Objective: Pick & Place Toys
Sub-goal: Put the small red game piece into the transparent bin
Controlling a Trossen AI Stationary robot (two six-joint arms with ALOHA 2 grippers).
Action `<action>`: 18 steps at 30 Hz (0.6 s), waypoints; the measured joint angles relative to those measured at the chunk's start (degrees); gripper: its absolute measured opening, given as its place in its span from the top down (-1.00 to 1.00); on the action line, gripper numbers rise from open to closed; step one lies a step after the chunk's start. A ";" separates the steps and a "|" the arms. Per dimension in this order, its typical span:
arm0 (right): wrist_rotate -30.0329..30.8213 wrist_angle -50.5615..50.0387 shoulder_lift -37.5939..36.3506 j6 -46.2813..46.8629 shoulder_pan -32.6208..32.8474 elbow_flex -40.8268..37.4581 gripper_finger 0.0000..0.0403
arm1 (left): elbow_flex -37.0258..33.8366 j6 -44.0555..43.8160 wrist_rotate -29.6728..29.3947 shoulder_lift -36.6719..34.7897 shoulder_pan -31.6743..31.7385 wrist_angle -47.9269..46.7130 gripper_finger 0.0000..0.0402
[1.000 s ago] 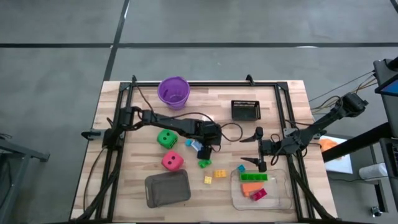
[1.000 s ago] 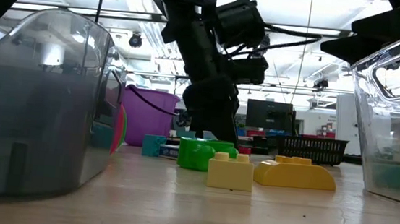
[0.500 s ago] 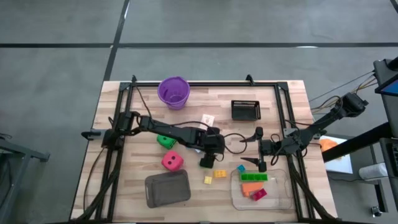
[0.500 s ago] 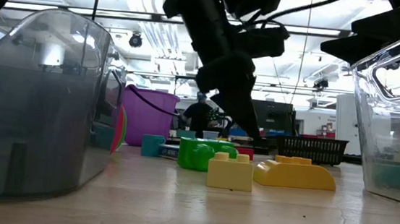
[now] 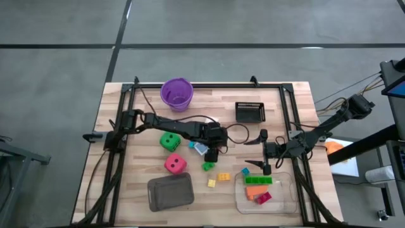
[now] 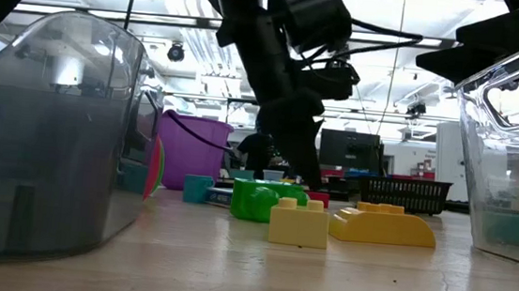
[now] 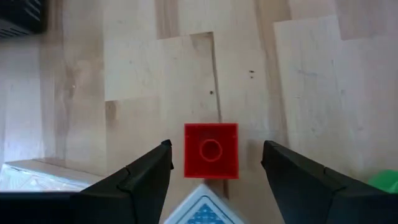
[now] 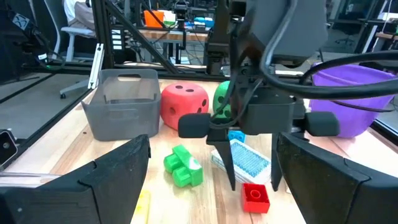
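Observation:
A small red brick (image 7: 211,151) lies on the table below my left gripper (image 7: 217,147), whose open fingers stand on either side of it without touching it. A blue-patterned card (image 8: 245,158) lies right beside the brick. Around them sit a green brick (image 5: 208,166), two yellow bricks (image 5: 223,177), a green die (image 5: 169,140) and a red die (image 5: 175,164). My right gripper (image 5: 261,166) waits open at the clear tray's (image 5: 288,196) far edge; the tray holds green, orange and red bricks.
A grey tray (image 5: 170,192) stands at the near edge, left of the clear tray. A purple cup (image 5: 176,94) and a black basket (image 5: 249,111) stand toward the far edge. A small blue brick (image 5: 245,171) lies by the clear tray.
My left gripper has swung a little toward the table's right and near edges, then come back to about where it was, staying open. The toys have kept their places.

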 joint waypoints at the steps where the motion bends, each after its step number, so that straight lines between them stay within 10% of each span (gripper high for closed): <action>1: 0.00 0.00 0.00 -0.01 0.00 0.00 -0.72 | 0.00 0.10 0.13 0.00 0.02 0.37 -0.25; 18: 0.00 -0.12 0.04 -0.01 -0.02 0.22 -0.72 | -0.32 -0.10 0.70 3.60 0.56 2.49 -0.25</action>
